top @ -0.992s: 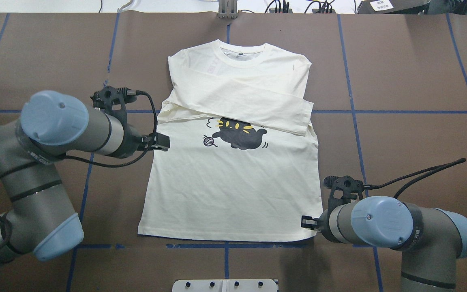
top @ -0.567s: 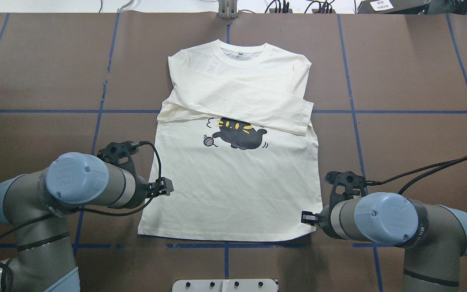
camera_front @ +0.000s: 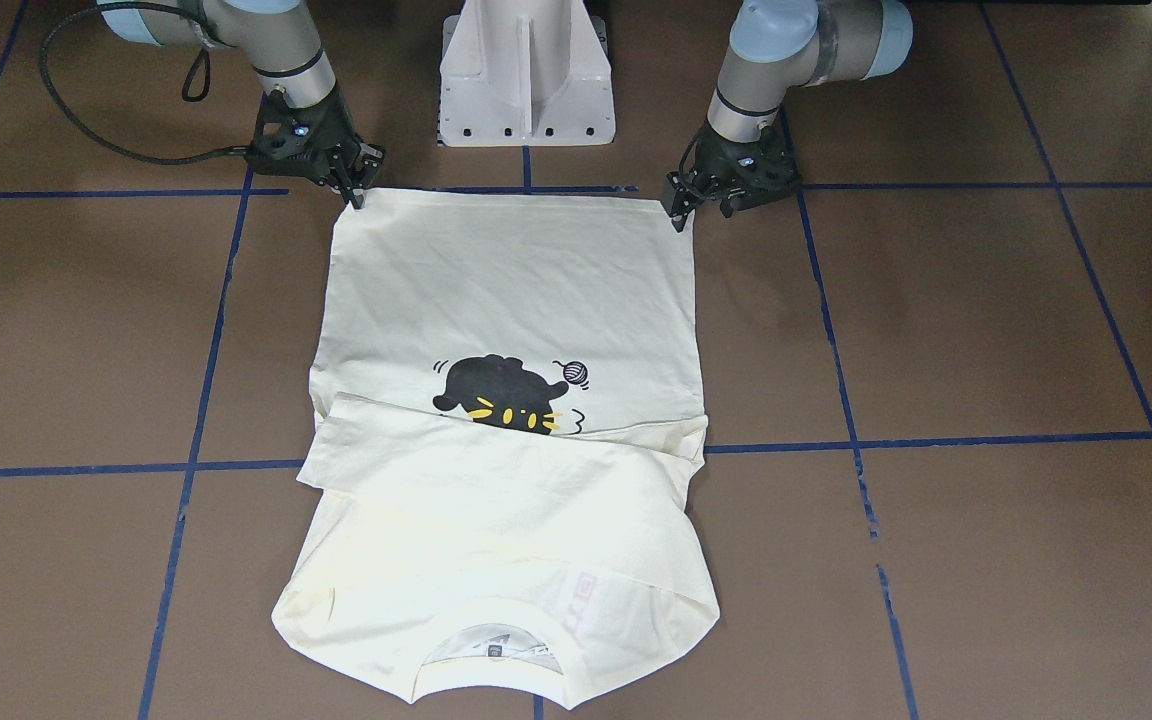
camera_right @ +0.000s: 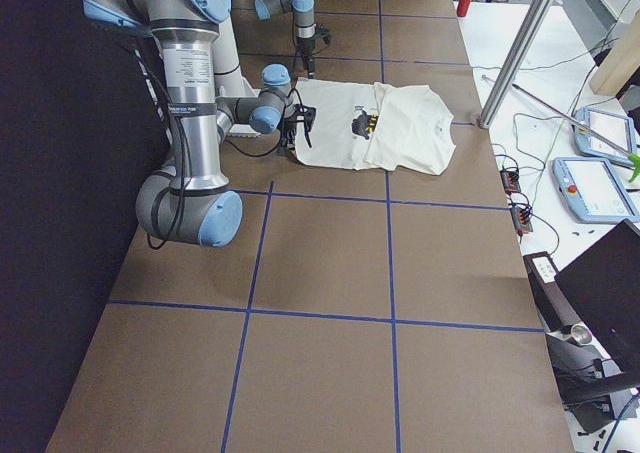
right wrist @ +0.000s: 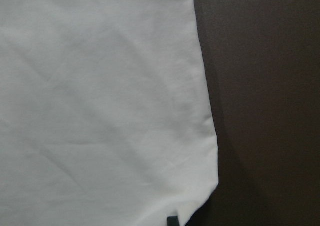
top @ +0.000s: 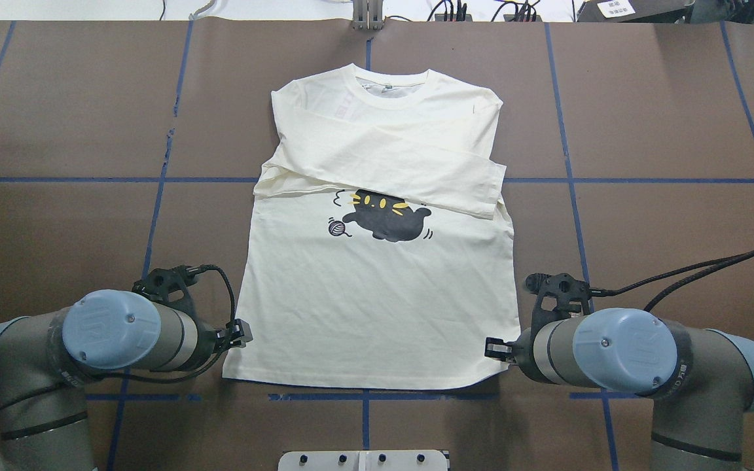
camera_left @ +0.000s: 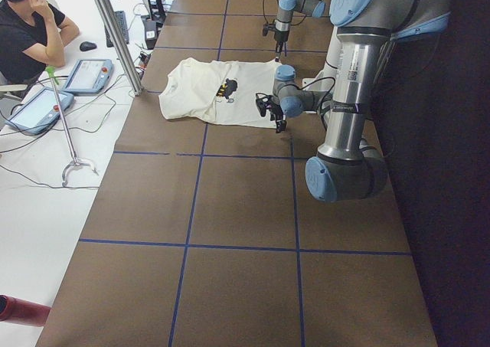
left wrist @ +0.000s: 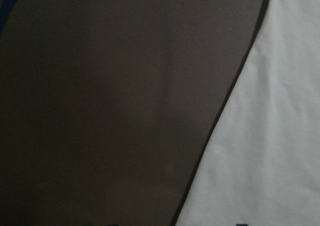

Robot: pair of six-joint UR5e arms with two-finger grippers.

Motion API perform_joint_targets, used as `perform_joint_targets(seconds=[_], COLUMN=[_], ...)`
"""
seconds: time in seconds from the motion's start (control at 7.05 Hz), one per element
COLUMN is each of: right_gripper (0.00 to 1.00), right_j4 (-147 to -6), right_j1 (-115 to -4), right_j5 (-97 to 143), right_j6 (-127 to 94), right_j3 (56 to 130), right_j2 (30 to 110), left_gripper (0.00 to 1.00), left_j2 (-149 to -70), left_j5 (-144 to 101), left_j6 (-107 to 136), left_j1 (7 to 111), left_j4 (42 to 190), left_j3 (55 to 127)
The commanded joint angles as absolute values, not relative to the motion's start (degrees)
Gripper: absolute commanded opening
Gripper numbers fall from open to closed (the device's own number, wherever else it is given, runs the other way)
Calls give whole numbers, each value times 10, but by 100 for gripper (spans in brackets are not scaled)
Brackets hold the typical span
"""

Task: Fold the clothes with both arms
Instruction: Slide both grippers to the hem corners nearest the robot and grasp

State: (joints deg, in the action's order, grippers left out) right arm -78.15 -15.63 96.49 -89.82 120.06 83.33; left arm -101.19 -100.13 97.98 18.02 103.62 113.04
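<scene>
**Left arm now down at the hem corner, right arm holding station**

My left gripper [top: 241,332] has travelled from beside the shirt's left edge near the folded sleeve to the near-left hem corner. It sits just beside the fabric edge, and from overhead its jaws look wide apart with nothing between them. Its wrist camera shows only the shirt's edge running diagonally across brown table, with no fingers in frame.

My right gripper [top: 491,350] has barely shifted. It rests over the near-right hem corner with its jaws closed. One dark fingertip [right wrist: 172,221] shows over the flat cloth in its wrist camera.

The shirt [top: 377,301] has not moved. It lies flat at the middle of the table [top: 645,131], collar far and hem near. Both sleeves [top: 416,176] are folded across the chest and partly cover the black cat print [top: 387,219].

The neck label [top: 387,86] is too small to read. Faint pink lettering [camera_front: 581,592] shows through the fabric near the collar, but I can't make it out.
</scene>
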Motion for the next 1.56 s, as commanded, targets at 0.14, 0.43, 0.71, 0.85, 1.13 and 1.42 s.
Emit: perform_joint_targets(seconds=[0.14, 0.43, 0.71, 0.85, 1.13, 1.42], right_gripper=[0, 0, 0, 0, 0, 0], right_j4=[-781, -781, -782, -782, -782, -782], right_j1=[-162, -163, -163, -164, -165, -167], right_j5=[966, 966, 967, 967, 968, 968], right_j6=[-896, -896, -896, -895, -894, -891], right_j3=[1200, 1199, 1199, 1199, 1199, 1198], right_j2=[834, 834, 834, 834, 835, 835], left_gripper=[78, 67, 62, 54, 37, 32], left_j2=[-1017, -1018, -1019, -1020, -1025, -1025], left_j5=[-1001, -1001, -1001, -1001, -1000, -999], left_j6=[1003, 1010, 1010, 1010, 1010, 1010], left_j1=[154, 149, 149, 149, 149, 151], left_j4=[1036, 1035, 1033, 1026, 1025, 1024], left_j3=[1126, 1125, 1123, 1123, 1124, 1124])
